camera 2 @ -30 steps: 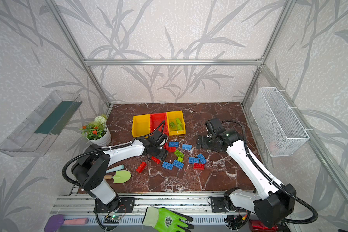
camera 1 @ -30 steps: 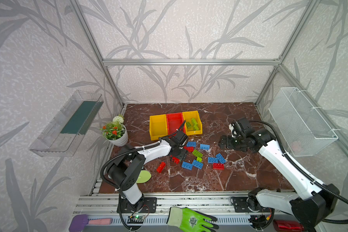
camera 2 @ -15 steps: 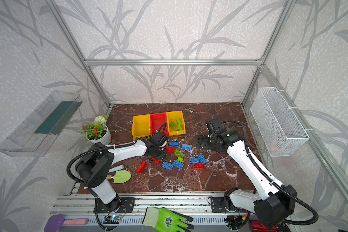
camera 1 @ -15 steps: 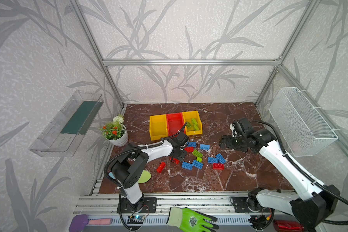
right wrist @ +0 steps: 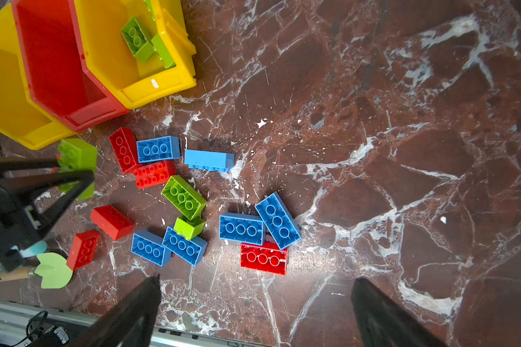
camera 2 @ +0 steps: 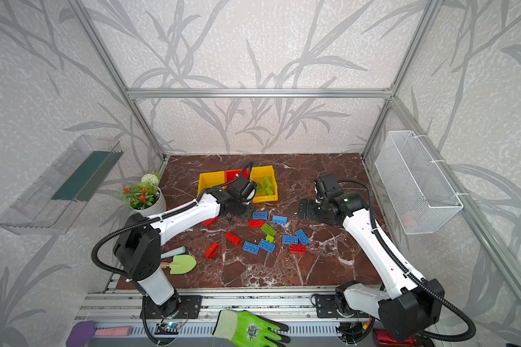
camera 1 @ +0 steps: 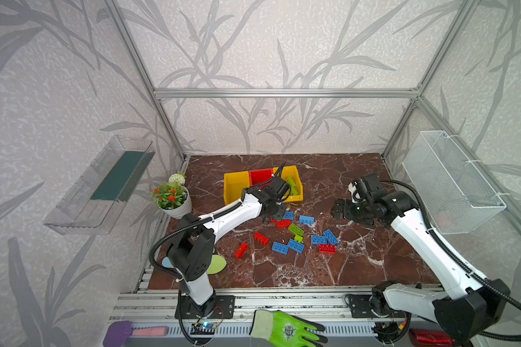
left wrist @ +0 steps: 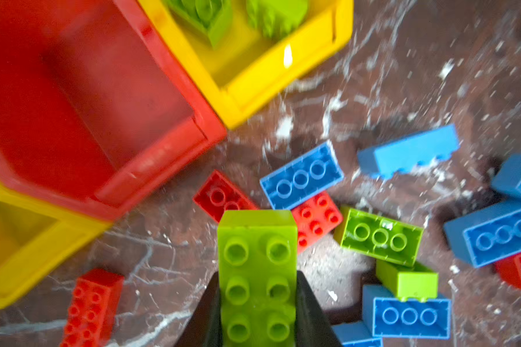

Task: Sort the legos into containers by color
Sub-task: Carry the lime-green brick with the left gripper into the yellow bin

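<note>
**Change from a second ago** — the left pincer (left wrist: pixel 257 279), wider a moment back among the bricks in front of the bins, is now clamping narrow on one lime green brick (left wrist: pixel 256 240). The two black fingers are pressing its long sides, and its studs are facing the wrist camera. The right pincer (right wrist: pixel 257 279) is staying where it was, jaws spread wide and gripping nothing, over bare counter (camera 1: pixel 313 270) to the right of the pile. The loose bricks are lying as before.

**Held item, location:** the lime green brick is hanging just in front of the red bin (right wrist: pixel 94 115). In the left wrist view it is covering part of a red brick below it.

**Count**
- Bins: three, joined in a row — left yellow bin (right wrist: pixel 42 138), the red bin in the middle, right yellow bin (right wrist: pixel 160 87).
- Lime green, loose on the counter: two.
  - The long green brick (right wrist: pixel 184 196) is lying studs down.
  - The short green brick (right wrist: pixel 189 226) is touching it and leaning on a blue one.
- Lime green, in the right yellow bin: at least two binned green bricks (right wrist: pixel 137 39) are showing. A further one at the far wall is too cut off to tell.
- Blue bricks (right wrist: pixel 241 229): six, all lying on the counter.
- Red bricks (right wrist: pixel 263 258): five, all lying on the counter.
</note>
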You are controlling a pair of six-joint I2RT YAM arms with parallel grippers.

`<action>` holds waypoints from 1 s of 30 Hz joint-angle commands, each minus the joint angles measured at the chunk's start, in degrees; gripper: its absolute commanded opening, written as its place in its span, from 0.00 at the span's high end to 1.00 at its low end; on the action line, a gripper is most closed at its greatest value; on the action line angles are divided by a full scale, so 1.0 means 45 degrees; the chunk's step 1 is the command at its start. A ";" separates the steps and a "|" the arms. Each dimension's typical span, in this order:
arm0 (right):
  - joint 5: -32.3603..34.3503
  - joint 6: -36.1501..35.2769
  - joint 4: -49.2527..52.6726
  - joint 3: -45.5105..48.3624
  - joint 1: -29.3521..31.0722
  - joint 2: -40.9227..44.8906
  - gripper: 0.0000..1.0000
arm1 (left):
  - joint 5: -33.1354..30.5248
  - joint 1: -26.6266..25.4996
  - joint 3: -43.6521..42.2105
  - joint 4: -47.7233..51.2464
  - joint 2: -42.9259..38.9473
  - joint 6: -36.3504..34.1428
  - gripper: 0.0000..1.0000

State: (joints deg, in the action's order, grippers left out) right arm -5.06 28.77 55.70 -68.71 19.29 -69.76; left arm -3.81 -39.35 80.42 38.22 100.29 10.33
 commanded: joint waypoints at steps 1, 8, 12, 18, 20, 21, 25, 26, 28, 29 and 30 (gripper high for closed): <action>-0.0314 -0.0432 0.0070 -0.0585 -0.0515 -0.0142 0.01 | -0.1003 -0.0010 0.2284 0.1232 0.1250 -0.0498 0.82; -0.0459 -0.0764 0.0213 -0.1054 -0.1300 -0.0205 0.01 | -0.1385 0.0275 0.6650 0.2185 0.4371 -0.0719 0.82; -0.0399 -0.0955 0.0342 -0.1196 -0.1729 -0.0199 0.01 | -0.1282 0.0660 0.8827 0.2763 0.6002 -0.0540 0.82; -0.0398 -0.1049 0.0355 -0.1386 -0.2145 -0.0325 0.01 | -0.0675 0.1319 1.1083 0.3251 0.7629 -0.0235 0.80; -0.0399 -0.1051 0.0354 -0.1515 -0.2177 -0.0500 0.01 | -0.0370 0.1444 1.1639 0.3289 0.8001 -0.0176 0.77; -0.0399 -0.1057 0.0358 -0.1600 -0.2194 -0.0613 0.01 | -0.0152 0.1508 1.1872 0.3294 0.8178 -0.0183 0.75; -0.0398 -0.0962 0.0321 -0.1925 -0.2197 -0.0863 0.01 | 0.0458 0.1584 1.2640 0.3280 0.8642 -0.0255 0.58; -0.0421 -0.0911 0.0317 -0.2001 -0.2197 -0.0922 0.01 | 0.0541 0.1626 1.2777 0.3307 0.8697 -0.0196 0.52; -0.0455 -0.0812 0.0347 -0.2140 -0.2201 -0.1014 0.01 | 0.0640 0.1655 1.2903 0.3323 0.8715 -0.0081 0.39; -0.0477 -0.0772 0.0374 -0.2203 -0.2197 -0.1025 0.01 | 0.0751 0.1636 1.2923 0.3343 0.8654 -0.0007 0.37; -0.0444 -0.0725 0.0433 -0.2248 -0.2197 -0.1061 0.01 | 0.0827 0.1635 1.2943 0.3393 0.8565 0.0164 0.35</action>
State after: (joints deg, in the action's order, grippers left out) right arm -6.57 25.08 56.14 -76.82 9.63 -74.22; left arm -2.28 -31.64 136.86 51.53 138.80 10.26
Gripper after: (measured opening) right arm 0.991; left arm 0.637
